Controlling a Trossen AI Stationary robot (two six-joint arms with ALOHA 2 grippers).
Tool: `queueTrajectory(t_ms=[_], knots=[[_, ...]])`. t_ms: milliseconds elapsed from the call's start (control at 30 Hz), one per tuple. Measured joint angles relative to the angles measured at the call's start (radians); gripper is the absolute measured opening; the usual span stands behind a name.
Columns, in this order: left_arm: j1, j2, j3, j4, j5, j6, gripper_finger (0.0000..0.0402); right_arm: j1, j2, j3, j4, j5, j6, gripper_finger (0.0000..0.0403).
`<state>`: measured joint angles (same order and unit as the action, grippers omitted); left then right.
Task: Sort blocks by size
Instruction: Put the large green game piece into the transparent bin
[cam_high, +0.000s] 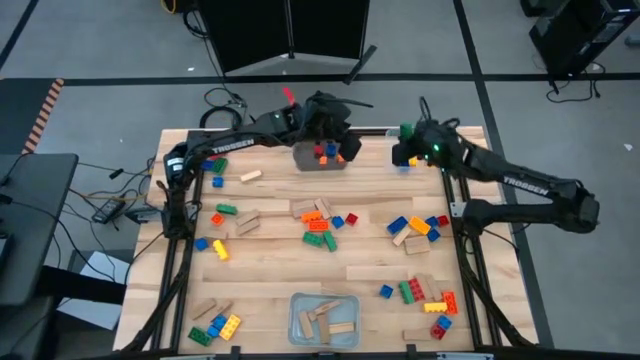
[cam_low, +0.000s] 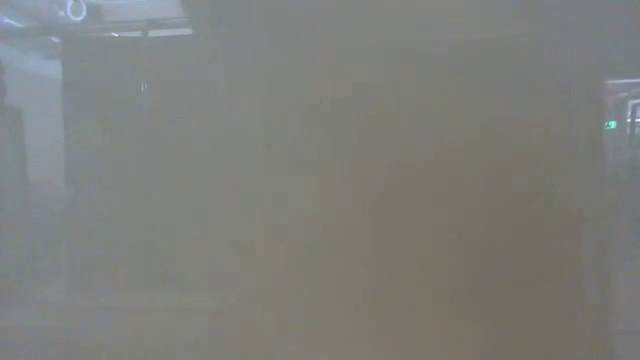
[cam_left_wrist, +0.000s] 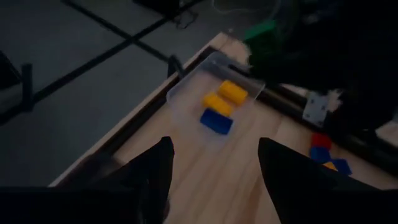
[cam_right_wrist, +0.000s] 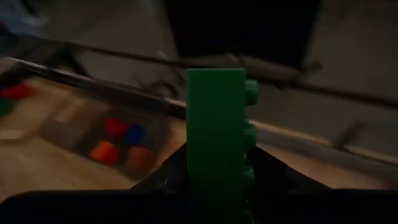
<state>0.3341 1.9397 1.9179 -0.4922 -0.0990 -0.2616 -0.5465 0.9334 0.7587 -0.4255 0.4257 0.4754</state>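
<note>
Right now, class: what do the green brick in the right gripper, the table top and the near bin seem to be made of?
Green brick: likely moulded plastic, with studs and even colour. Table top: apparently pale wood, plank lines showing. Near bin: probably blue-grey plastic, since it hides the wood under it.

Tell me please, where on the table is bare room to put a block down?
Bare wood lies between the far bin and the near bin, below the central block cluster, and along the left side beside the yellow brick. The right side and near-left corner are crowded.
</note>
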Motion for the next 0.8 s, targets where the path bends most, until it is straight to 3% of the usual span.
queueTrajectory(t_ms=[200,333,600,800], knots=[[0.000,-0.024,0.000,-0.062,0.005,-0.003,0.0241,-0.135,0.135,0.124,-0.268,-0.073,0.073,0.0116],[0.000,-0.036,0.000,-0.105,0.003,0.021,0.0241,-0.197,0.206,0.131,-0.339,-0.139,0.123,0.0116],[-0.002,-0.051,-0.005,-0.155,0.003,0.049,0.0241,-0.293,0.321,0.131,-0.435,-0.174,0.157,0.0118],[-0.007,-0.137,-0.171,-0.074,0.019,0.049,0.0241,-0.360,0.386,0.131,-0.449,-0.193,0.131,0.0119]])
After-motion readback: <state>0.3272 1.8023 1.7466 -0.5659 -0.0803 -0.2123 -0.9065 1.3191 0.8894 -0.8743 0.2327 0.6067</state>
